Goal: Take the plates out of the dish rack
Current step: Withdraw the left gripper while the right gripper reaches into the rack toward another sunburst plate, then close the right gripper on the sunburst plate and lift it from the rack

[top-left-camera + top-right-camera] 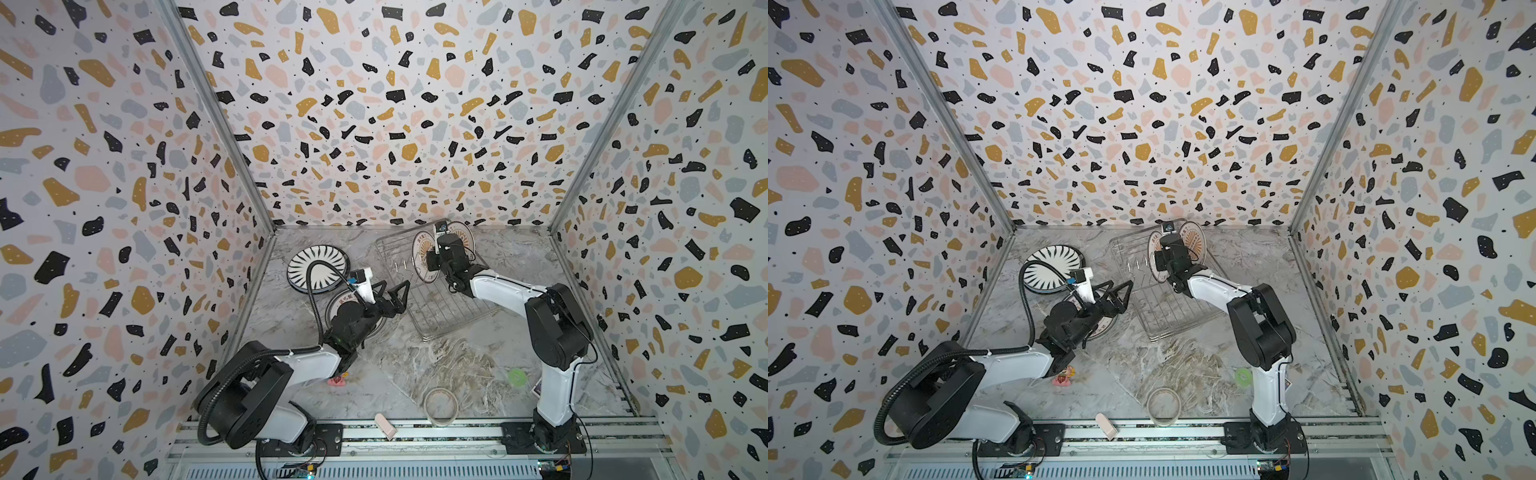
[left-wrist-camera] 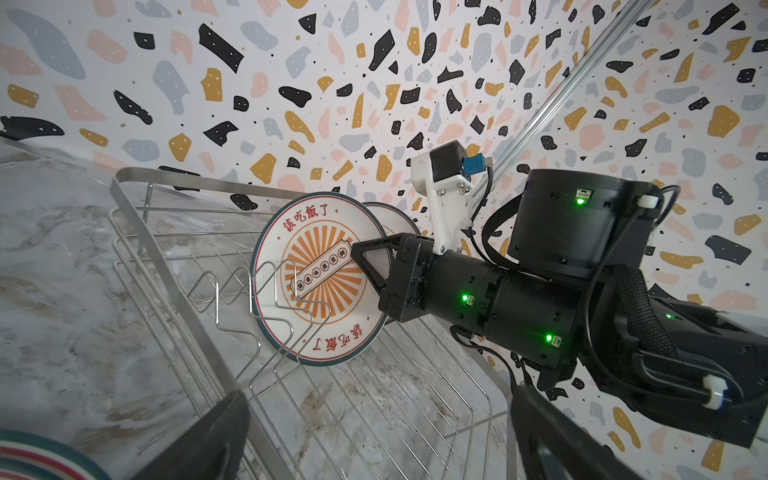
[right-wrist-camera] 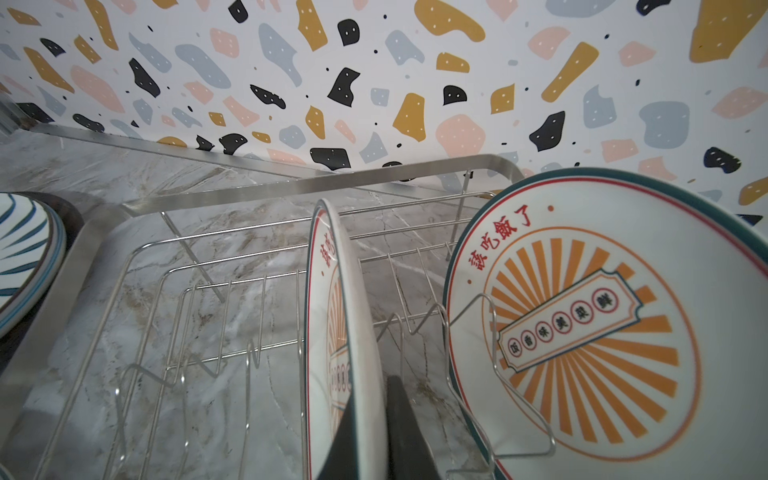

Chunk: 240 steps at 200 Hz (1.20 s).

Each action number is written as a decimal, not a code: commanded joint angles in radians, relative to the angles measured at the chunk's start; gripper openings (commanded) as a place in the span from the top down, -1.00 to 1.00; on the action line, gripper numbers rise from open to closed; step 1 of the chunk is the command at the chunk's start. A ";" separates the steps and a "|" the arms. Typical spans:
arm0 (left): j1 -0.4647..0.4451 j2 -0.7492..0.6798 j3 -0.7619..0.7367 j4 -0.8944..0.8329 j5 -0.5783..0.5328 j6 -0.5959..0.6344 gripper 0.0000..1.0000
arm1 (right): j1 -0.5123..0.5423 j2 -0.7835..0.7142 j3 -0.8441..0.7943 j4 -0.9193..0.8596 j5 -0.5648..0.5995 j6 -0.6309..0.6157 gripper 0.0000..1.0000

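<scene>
Nearest, a translucent tape ring (image 1: 441,406) lies on the veined grey marble tabletop (image 1: 415,365). Beyond it the left gripper (image 1: 394,286) hangs with its black triangular fingers spread wide and nothing between them. It hovers just beside the near left edge of the silver wire dish rack (image 1: 436,311) and above a flat-lying white round plate with red characters (image 1: 336,305), which its arm largely covers. Farther back on the table lies a glossy white round plate with black radial stripes (image 1: 318,268).

In the rack's far half, a white ceramic plate with an orange sunburst and teal rim (image 2: 320,286) stands on edge among bent wire prongs. The right gripper (image 3: 372,399) is clamped on this plate's rim, one dark finger on each face (the wrist view looks straight along the edge). Just behind stands a second sunburst plate of the same print (image 3: 582,316), apart from the gripper, leaning against a prong.
</scene>
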 commanded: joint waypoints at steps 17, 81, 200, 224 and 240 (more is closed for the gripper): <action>-0.001 -0.040 -0.029 0.059 -0.002 0.008 -1.00 | 0.017 -0.071 0.039 -0.008 0.055 -0.024 0.86; -0.002 -0.084 -0.059 0.054 -0.006 0.007 -1.00 | 0.045 -0.170 -0.023 0.063 0.142 -0.053 0.89; -0.016 -0.155 -0.106 0.090 0.096 0.018 -1.00 | 0.039 -0.592 -0.416 0.219 -0.004 0.033 0.91; -0.016 -0.154 -0.096 0.101 0.217 0.039 -1.00 | -0.017 -0.684 -0.507 0.256 -0.174 0.100 0.92; -0.017 -0.182 -0.102 0.072 0.216 0.050 -0.99 | -0.049 -0.732 -0.564 0.283 -0.252 0.133 0.93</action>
